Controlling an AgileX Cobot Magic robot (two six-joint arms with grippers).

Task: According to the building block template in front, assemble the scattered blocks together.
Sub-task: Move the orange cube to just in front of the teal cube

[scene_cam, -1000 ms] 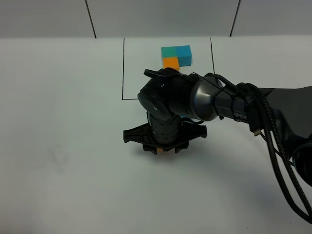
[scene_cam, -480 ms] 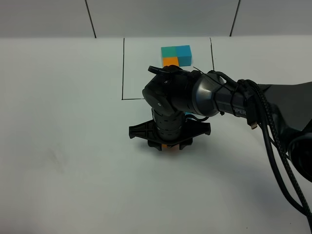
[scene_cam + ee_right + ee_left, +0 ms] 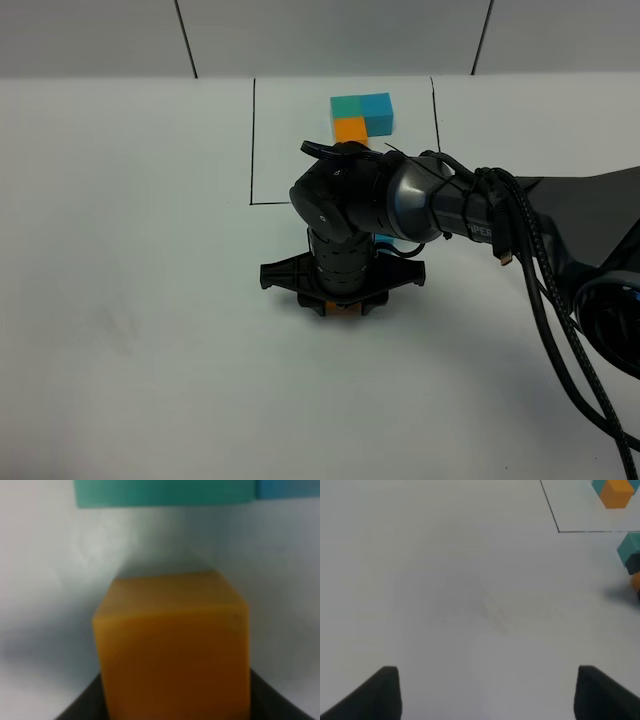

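Observation:
The building block template [image 3: 362,115], a joined teal, blue and orange L, lies at the back inside the thin black drawn rectangle [image 3: 252,140]. My right gripper [image 3: 340,305] reaches to the table's middle and is shut on the loose orange cube [image 3: 172,645], of which a sliver shows under the fingers [image 3: 346,312]. In the right wrist view the loose teal cube [image 3: 165,492] and loose blue cube [image 3: 290,487] lie side by side just beyond the orange one. The arm hides them from above, except a blue sliver [image 3: 386,240]. My left gripper [image 3: 490,695] is open and empty over bare table.
The right arm and its black cables [image 3: 560,300] cross the right half of the table. The left wrist view shows the template [image 3: 615,491], the frame's corner [image 3: 559,530] and the loose teal cube [image 3: 630,550] at its edge.
The right gripper, with the orange cube in it, shifted slightly right and away, then came back left and nearer, ending almost where it was one second ago.

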